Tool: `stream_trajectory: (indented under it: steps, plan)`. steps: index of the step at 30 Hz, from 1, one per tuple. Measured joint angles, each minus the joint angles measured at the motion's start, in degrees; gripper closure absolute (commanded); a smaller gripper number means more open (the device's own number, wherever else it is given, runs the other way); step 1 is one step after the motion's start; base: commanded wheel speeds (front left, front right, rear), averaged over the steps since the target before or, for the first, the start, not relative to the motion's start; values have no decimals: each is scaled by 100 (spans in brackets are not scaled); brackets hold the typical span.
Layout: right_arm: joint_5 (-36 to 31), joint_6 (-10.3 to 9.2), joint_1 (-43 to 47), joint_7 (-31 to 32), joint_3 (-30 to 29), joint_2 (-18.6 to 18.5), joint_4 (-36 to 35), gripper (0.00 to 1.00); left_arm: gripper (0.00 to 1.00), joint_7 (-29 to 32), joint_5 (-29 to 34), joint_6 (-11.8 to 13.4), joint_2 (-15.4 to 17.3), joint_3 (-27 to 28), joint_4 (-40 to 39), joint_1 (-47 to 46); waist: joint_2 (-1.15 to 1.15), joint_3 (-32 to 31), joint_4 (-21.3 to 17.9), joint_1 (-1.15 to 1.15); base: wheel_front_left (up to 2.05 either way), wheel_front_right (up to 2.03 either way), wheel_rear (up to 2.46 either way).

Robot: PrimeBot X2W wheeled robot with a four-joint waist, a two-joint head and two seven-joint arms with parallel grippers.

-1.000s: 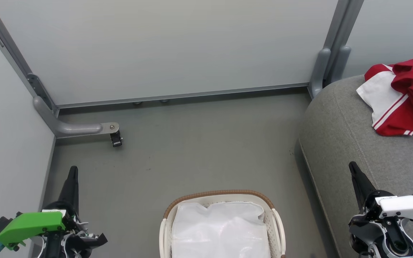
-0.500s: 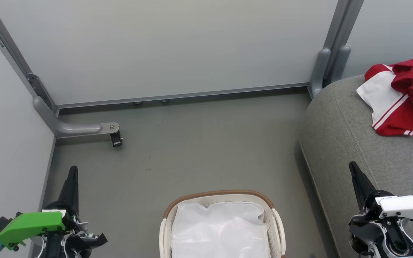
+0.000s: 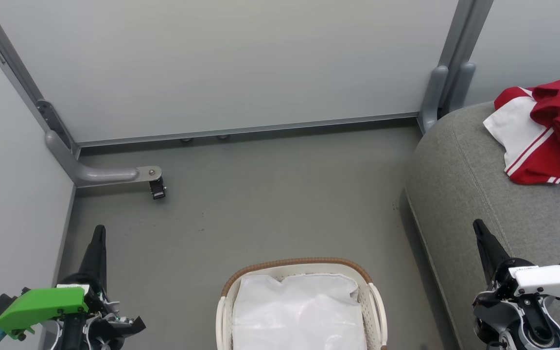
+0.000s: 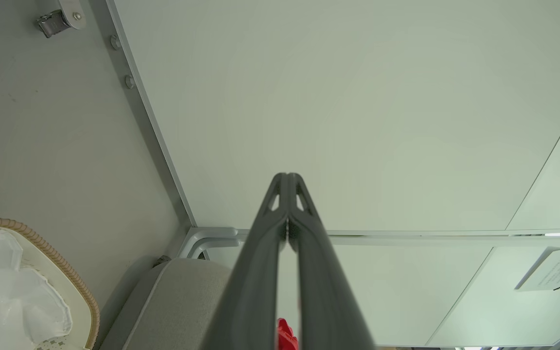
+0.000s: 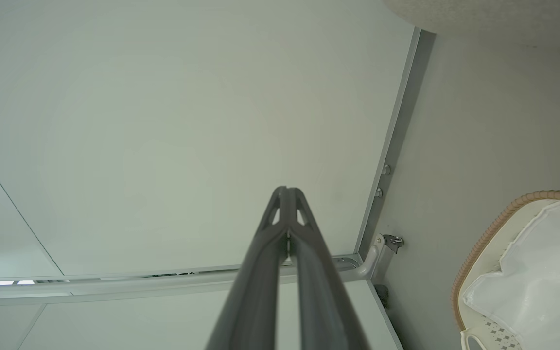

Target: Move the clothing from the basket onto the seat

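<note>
1. Nothing has moved since a second ago. Both arms, the basket and the clothes sit in the same spots.
2. The clothing [image 3: 547, 131] lies in a crumpled red and white pile on top of the seat [image 3: 460, 194], near its far edge. Part of the pile runs off the side of the head view.
3. The basket [image 3: 299, 265] stands on the floor [image 3: 260, 204], near the seat's rounded edge. Its white liner [image 3: 299, 311] shows inside and no red cloth does, though the near part of the basket is cut off. I think the job is done, or close to it.
4. The left gripper [image 3: 98, 231] is low by the floor's left edge, with its fingers pressed together on nothing. The right gripper [image 3: 478, 226] is by the seat's near end, also pressed together and holding nothing.
5. The clothes look soft, light and floppy, so they would sag and bunch up when lifted. If they need shifting, the best place to pinch is a thick fold on top of the pile. A thin edge could slip out.
</note>
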Motion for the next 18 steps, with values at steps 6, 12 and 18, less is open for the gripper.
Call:
stream_trajectory:
  steps: [6, 12, 18]
  plan:
    - [0, 0, 0, 0, 0, 0, 0, 100, 100, 1, 1, 0, -1, 2, 0, 0, 0, 0, 0, 0, 0, 0, 0]
    - [0, 1, 0, 0, 0, 0, 0, 100, 100, 10, 1, 0, -2, 4, -1, -1, 0, 0, 0, 0, 0, 0, 0]
    - [0, 0, 0, 0, 0, 0, 0, 100, 100, 10, 1, 0, -3, 5, -1, -1, 0, 0, 0, 0, 0, 0, 0]
